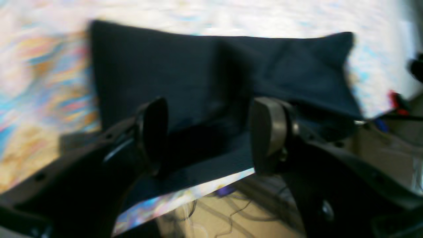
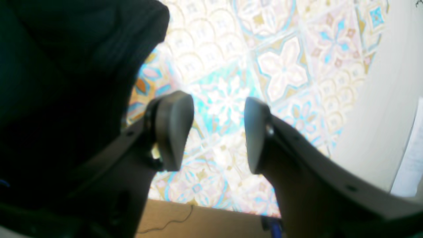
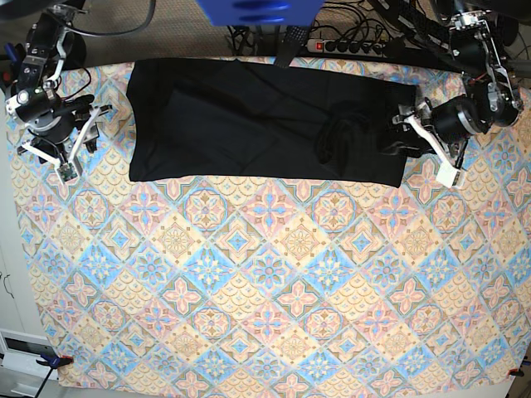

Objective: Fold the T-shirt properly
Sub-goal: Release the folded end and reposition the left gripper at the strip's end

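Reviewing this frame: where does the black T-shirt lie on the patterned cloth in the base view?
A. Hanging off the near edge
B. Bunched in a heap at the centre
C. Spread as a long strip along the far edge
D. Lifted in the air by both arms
C: the T-shirt lies flat as a wide strip along the far side of the patterned cloth, with neither gripper holding it.

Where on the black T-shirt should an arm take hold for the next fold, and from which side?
Probably the T-shirt's short end edge near the left gripper, approached from that end. The cloth lies flat as a long strip on the patterned tablecloth, so a thin outer edge is easiest to pinch; the jaws there already stand open.
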